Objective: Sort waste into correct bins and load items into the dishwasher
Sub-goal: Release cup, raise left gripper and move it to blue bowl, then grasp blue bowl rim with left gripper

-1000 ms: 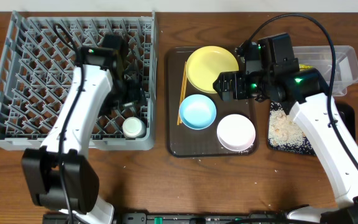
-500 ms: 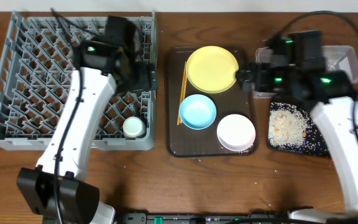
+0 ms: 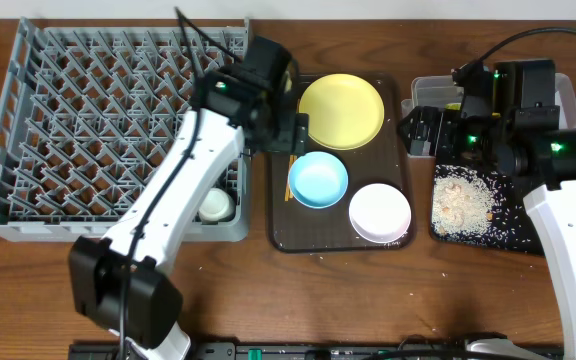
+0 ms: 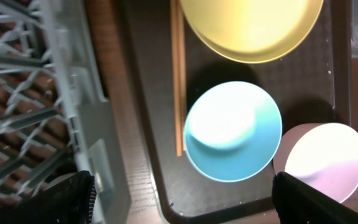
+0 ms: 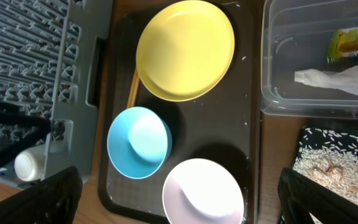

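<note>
My left gripper hangs open and empty over the brown serving tray's left edge, above the wooden chopsticks. The light blue bowl, yellow plate and white bowl sit on that tray. The small pale cup lies in the grey dish rack at its near right corner. My right gripper is open and empty between the serving tray and the clear tub. In the tub lie the snack wrapper and white paper. Rice scraps cover the black tray.
The brown serving tray stands between the rack and the two bins. A few rice grains are scattered on the wooden table near the front edge.
The left arm swung right, from over the rack to the serving tray's left edge. The right arm drew back to the right, off the yellow plate towards the tub.
</note>
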Controlling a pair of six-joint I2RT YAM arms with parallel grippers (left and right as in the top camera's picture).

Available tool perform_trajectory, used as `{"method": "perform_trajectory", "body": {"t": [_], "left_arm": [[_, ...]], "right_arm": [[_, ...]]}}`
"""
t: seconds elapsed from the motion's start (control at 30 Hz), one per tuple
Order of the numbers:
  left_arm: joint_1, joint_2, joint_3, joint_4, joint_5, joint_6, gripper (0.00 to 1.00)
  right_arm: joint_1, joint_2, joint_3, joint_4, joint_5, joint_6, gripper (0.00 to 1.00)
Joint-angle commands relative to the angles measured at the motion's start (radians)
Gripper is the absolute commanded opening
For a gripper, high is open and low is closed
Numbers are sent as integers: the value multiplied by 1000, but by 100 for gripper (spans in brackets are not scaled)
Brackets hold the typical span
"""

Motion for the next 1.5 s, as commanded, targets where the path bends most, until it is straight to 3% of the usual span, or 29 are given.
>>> {"method": "perform_trajectory", "body": {"t": [0.0,0.3,0.57,0.7,0.87,1.27,1.47], "left_arm": [[-11,48,13,34,2,17,91],[-20,168,13,196,2,-51,90],[-31,179,13,71,43,-59,83],[-33,179,10,11,43,4,80],[-33,183,-34,34,42,93,75],[-33,283,-58,95,44,103,62],[-47,310,-59,88,44,103,60]], "right_arm": [[-6,1,5,-2,-2,-20,98],[-6,1,4,-5,-1,-20,98],[-6,1,4,-15,10,-20,97],[-5,1,3,-16,9,-20,97],[-5,1,3,-17,9,-20,97],[-5,1,3,-22,13,-20,97],[-5,1,3,-21,35,-20,98]]}}
